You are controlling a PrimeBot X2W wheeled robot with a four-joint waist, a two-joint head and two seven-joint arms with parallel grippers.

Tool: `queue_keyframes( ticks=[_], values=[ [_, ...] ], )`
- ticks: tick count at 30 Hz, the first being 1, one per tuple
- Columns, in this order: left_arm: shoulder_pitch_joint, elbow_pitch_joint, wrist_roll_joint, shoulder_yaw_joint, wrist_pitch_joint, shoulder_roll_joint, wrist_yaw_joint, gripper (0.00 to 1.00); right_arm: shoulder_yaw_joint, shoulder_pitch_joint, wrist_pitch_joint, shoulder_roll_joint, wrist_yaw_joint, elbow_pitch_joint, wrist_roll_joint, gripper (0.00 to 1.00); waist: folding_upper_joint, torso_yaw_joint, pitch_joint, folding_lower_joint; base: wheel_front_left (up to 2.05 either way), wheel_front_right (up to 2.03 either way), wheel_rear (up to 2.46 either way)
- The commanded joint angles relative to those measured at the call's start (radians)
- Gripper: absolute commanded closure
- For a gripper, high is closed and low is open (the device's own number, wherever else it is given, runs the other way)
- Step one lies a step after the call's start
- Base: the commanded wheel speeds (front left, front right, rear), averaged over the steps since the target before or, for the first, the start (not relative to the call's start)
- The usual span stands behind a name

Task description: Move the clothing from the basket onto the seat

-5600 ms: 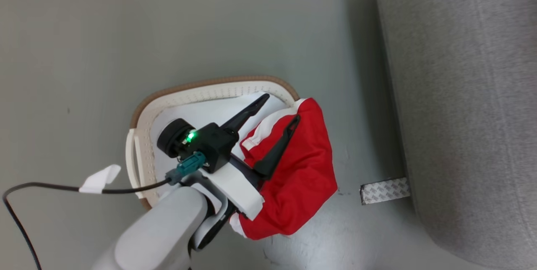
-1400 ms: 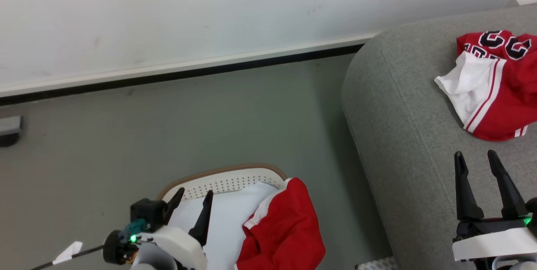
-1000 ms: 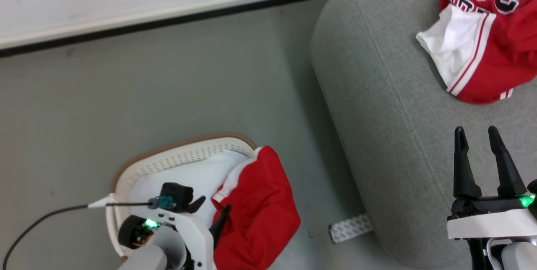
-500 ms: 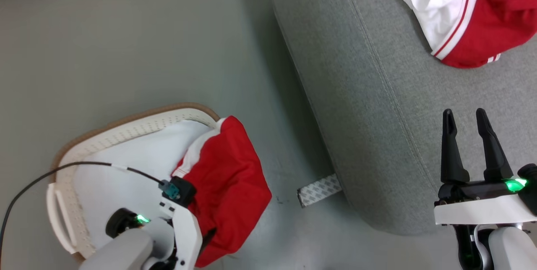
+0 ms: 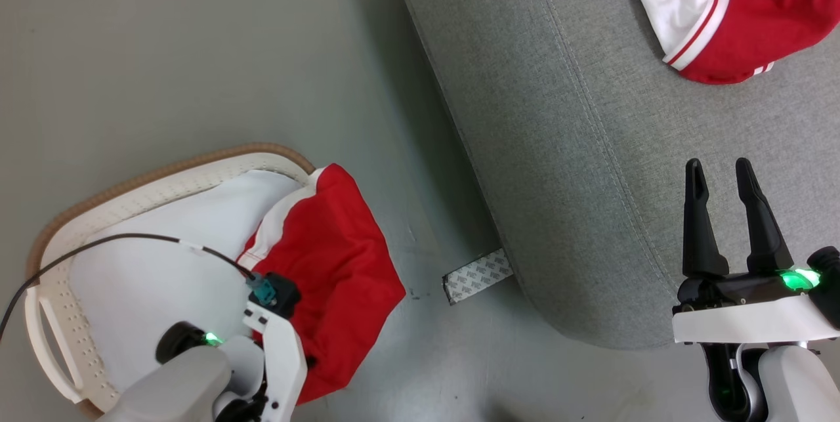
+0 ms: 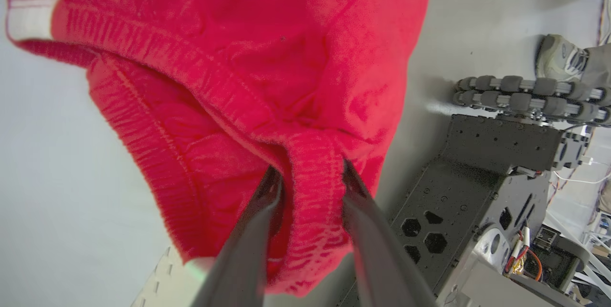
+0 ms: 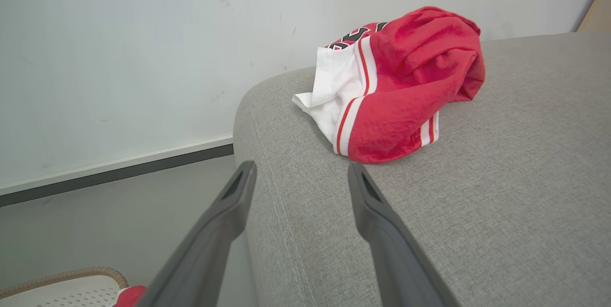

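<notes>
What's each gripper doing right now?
Left gripper: straddling a fold of the red garment; grip cannot be told.
Right gripper: open, empty.

At lower left of the head view the basket (image 5: 164, 184) is cream-white, dotted with holes and brown-rimmed, plain white inside (image 5: 144, 271), holding a red garment (image 5: 328, 258) with a white band. The sofa (image 5: 558, 146) is light grey, finely woven; the second garment (image 5: 735, 21) at upper right is red with a white panel and red-white stripes. The floor (image 5: 164, 48) is dull grey-green, the tape strip (image 5: 477, 274) white with a grey pattern, and the right gripper (image 5: 717, 166) has black fingers, a white housing and a green light.
</notes>
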Motion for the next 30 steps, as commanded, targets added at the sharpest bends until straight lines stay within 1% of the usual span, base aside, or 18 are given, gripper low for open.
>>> queue_keyframes(
  ticks=[1,10,15,24,30],
  values=[
    [-0.010,0.005,-0.014,-0.009,-0.006,0.003,-0.002,1.00,0.000,-0.007,0.000,0.001,-0.002,0.000,0.009,0.00,0.0000,0.000,0.000,-0.0001,0.00,0.00,0.00],
    [-0.025,0.017,-0.060,-0.048,-0.028,-0.008,-0.002,1.00,0.000,-0.010,0.000,0.001,-0.002,0.007,0.005,0.00,0.0000,0.005,-0.011,-0.0001,0.00,0.00,0.00],
    [-0.022,0.013,-0.070,-0.056,-0.056,-0.026,-0.003,1.00,-0.010,-0.005,0.000,0.001,-0.002,0.018,-0.015,0.00,0.0000,0.020,-0.049,-0.0001,0.00,0.00,0.00],
    [0.012,-0.012,-0.085,-0.063,-0.162,-0.091,-0.003,1.00,-0.034,0.020,0.000,-0.001,-0.002,0.031,-0.081,0.00,0.0000,0.081,-0.209,-0.0001,0.00,0.00,0.00],
    [0.042,-0.026,-0.112,-0.063,-0.270,-0.132,-0.003,1.00,-0.033,0.053,0.000,-0.038,-0.002,0.046,-0.101,0.00,0.0000,0.135,-0.339,-0.0001,0.00,0.00,0.00]
  ],
)
